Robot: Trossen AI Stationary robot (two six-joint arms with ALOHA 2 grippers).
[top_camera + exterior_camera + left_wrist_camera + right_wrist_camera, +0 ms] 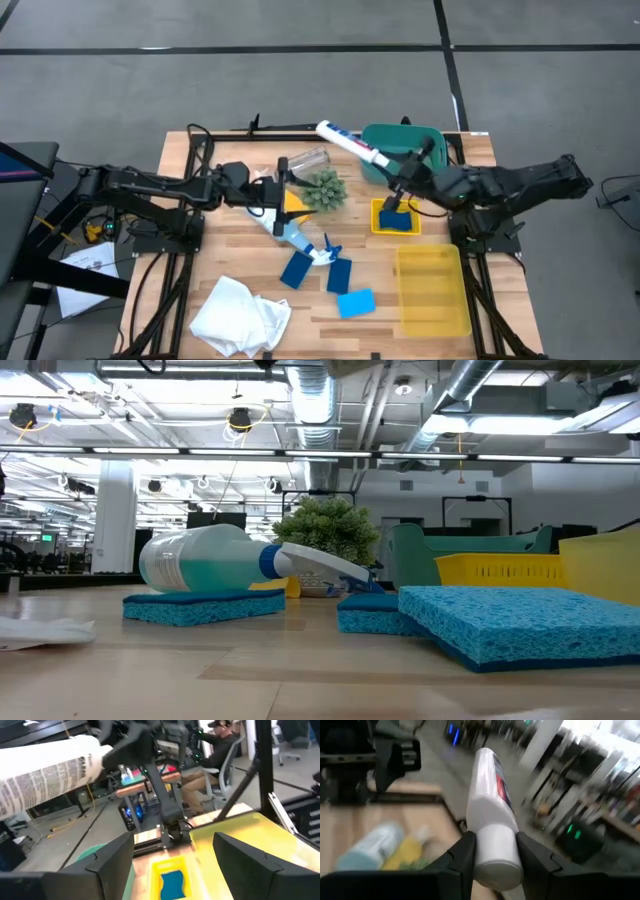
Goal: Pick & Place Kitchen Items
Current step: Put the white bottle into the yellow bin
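Where low view hides it, right claw [495, 852] gripping white tube [492, 810]

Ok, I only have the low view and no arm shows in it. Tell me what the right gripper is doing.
Observer: The right gripper is shut on a white bottle, near the teal bin's rim.
Operator: Now give me the left one.
Observer: The left gripper is open and empty, close to the plant ball.
Operator: Report the cup.
Observer: The clear cup lies on its side next to the plant ball, toward the table's far edge.
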